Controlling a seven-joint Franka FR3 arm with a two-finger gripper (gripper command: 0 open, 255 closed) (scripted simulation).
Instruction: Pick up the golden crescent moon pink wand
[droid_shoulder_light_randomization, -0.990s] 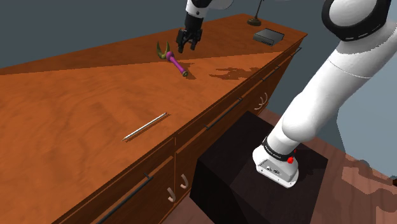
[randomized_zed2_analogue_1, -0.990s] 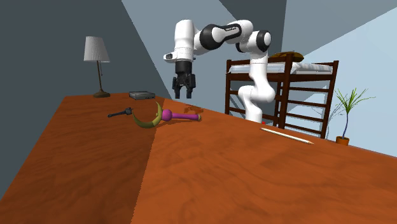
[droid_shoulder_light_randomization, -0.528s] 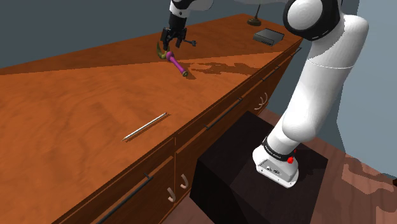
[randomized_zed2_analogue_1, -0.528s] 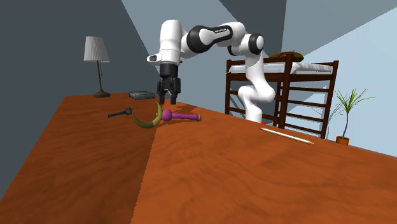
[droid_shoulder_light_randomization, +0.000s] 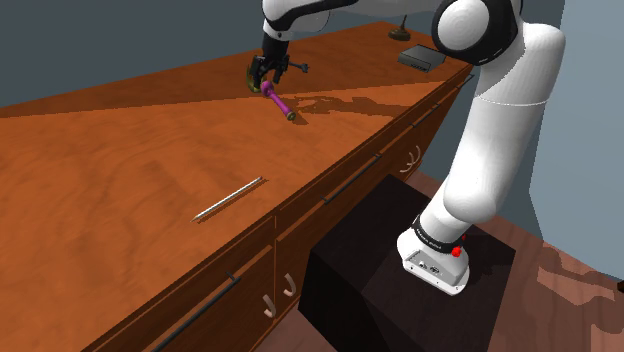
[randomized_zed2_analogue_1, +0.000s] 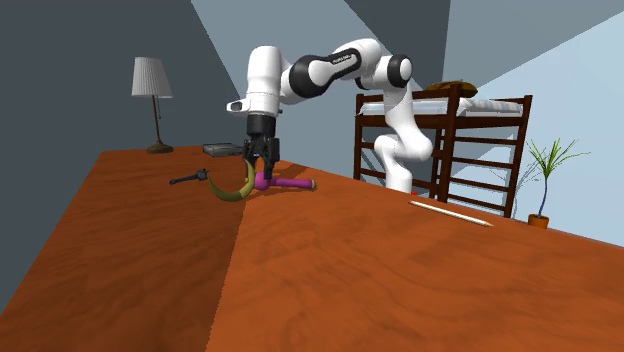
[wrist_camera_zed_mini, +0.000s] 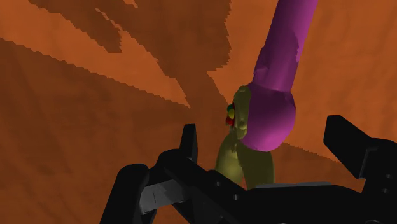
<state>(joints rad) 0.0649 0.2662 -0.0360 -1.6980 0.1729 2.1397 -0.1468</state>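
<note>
The gripper (randomized_zed2_analogue_1: 260, 160) is seen open, astride the wand's (randomized_zed2_analogue_1: 287, 183) crescent end, with nothing clasped. The wand is laid flat on the far part of the wooden counter (randomized_zed2_analogue_1: 300, 270).

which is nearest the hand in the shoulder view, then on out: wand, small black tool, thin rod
1. wand, right below the hand
2. small black tool, just toward the view's right
3. thin rod, far along the counter

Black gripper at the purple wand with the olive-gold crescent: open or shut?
Open: the black gripper has its fingers apart, either side of the purple wand with the olive-gold crescent, not touching it.
</note>
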